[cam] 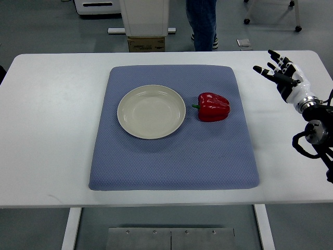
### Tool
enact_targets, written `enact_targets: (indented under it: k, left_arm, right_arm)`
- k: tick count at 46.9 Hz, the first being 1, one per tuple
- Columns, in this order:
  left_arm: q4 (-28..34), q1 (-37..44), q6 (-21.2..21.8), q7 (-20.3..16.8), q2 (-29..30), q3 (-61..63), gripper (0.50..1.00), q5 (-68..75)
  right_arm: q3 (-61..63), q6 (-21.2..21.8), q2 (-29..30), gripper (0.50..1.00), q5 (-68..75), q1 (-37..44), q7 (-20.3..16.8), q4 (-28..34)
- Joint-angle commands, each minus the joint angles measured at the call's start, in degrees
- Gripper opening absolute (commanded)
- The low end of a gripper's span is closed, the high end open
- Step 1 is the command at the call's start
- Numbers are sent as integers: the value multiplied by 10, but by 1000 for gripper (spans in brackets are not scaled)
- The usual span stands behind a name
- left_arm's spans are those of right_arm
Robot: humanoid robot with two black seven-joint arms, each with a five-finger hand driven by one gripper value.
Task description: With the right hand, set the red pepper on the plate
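Pepper [213,107] not picked up yet: right hand [282,75] open & empty, pepper to its left, plate [151,111] past it.

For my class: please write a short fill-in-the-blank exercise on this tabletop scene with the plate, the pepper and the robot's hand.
1. The red pepper lies on the blue mat, just ____ of the plate in the picture.
2. The plate holds ____.
3. The right hand hovers with its fingers ____.
4. The pepper's stem points toward the ____.

Missing words: right; nothing; open; plate
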Motion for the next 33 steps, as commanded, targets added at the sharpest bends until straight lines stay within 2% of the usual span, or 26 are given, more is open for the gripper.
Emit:
enact_targets:
  k: [1, 33]
  left_arm:
    - [0, 0, 0, 0, 0, 0, 1000, 0]
    - [0, 0, 0, 0, 0, 0, 1000, 0]
  right_arm:
    - [0, 0, 0, 1000, 0, 2, 0, 0]
    - [-2, 1, -6, 1000, 0, 8, 3, 0]
